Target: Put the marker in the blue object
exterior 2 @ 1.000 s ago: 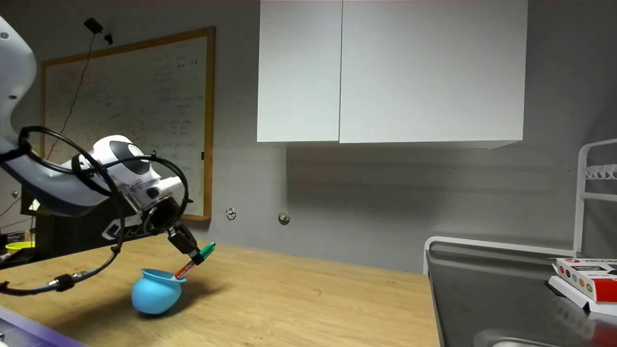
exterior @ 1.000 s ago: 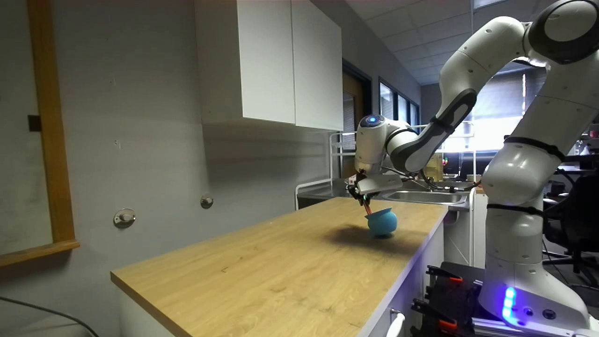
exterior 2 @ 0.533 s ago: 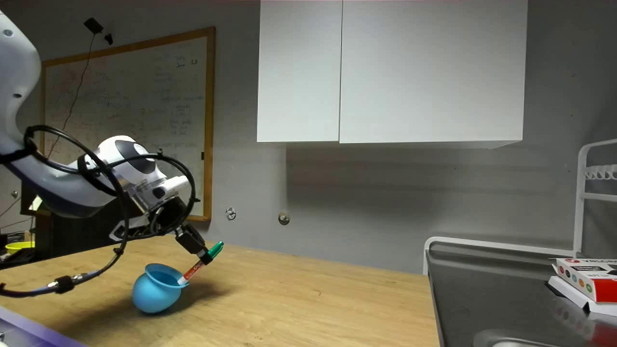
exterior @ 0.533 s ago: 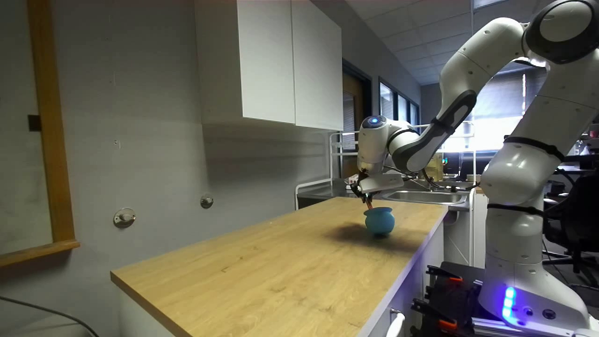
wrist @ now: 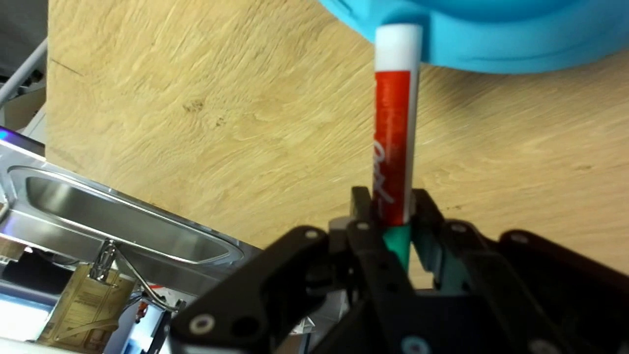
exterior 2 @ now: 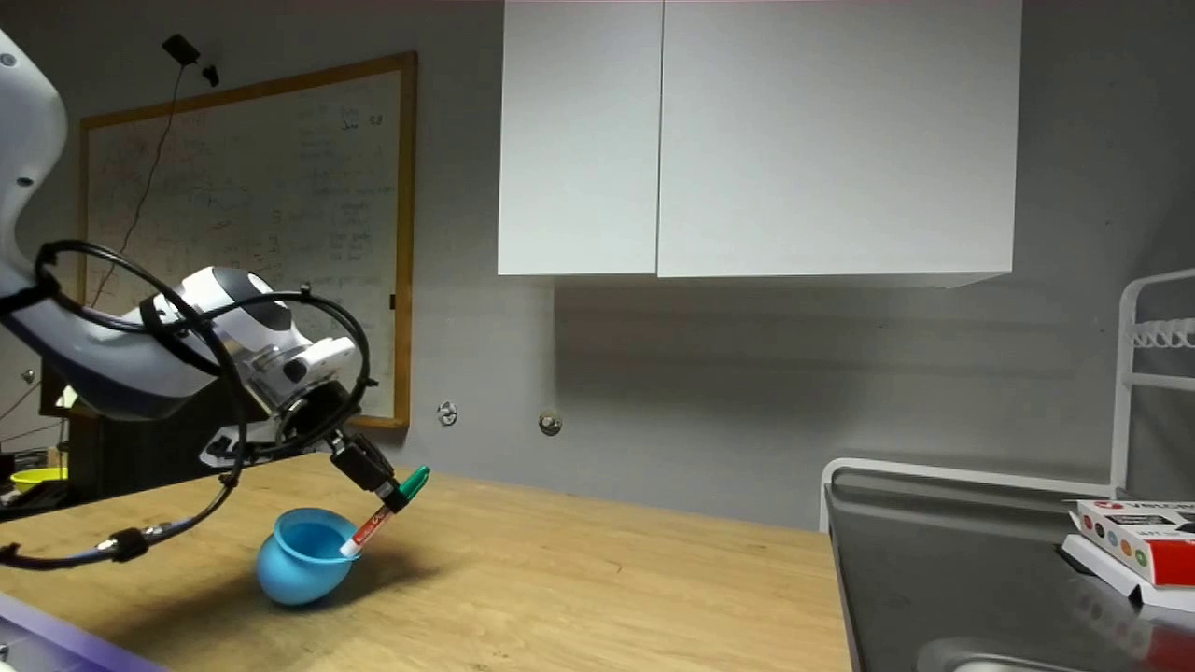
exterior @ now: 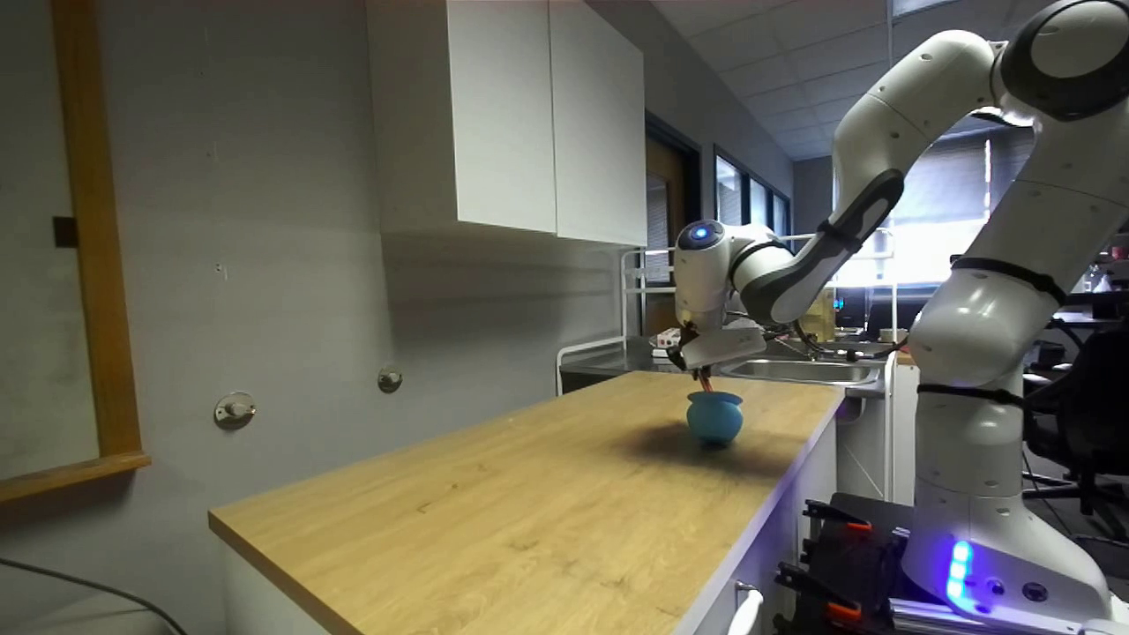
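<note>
The blue bowl has changed its tilt since a second ago — your gripper pinches the marker near its green end, white tip angled down at the bowl's rim

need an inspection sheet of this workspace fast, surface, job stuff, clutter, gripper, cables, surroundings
Surface: wooden countertop, a few small darker marks in the grain.
Job's things: blue pot rests on the countertop; marker is held at a slant, its white end at the pot's rim, touching or not unclear.
Clutter: white-and-red box on the dark worktop beside the countertop.
Gripper: closed on the marker, near its green end.
Cables: black cables loop along the arm.
Surroundings: white wall cabinets, framed whiteboard, metal sink.
</note>
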You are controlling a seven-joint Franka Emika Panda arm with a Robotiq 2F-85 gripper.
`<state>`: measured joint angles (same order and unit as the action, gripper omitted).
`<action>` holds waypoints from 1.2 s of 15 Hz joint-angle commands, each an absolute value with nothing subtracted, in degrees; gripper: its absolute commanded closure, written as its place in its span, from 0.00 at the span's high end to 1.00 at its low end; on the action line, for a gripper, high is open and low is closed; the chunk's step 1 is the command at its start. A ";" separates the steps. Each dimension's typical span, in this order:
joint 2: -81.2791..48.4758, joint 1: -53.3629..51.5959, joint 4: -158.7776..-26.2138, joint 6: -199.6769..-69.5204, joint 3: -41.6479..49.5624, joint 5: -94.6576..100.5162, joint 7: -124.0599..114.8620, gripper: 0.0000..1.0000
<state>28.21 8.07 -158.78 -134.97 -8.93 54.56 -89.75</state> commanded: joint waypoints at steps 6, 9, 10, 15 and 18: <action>29.07 3.31 -159.09 -128.93 -9.60 55.44 -92.90 0.06; 28.67 1.60 -158.67 -127.62 -10.43 55.16 -93.31 0.06; 28.58 0.86 -158.31 -126.79 -10.99 55.02 -93.41 0.06; 27.73 -1.57 -156.74 -122.55 -13.37 56.01 -95.77 0.06; 27.62 -2.59 -156.30 -120.28 -14.07 56.71 -97.26 0.06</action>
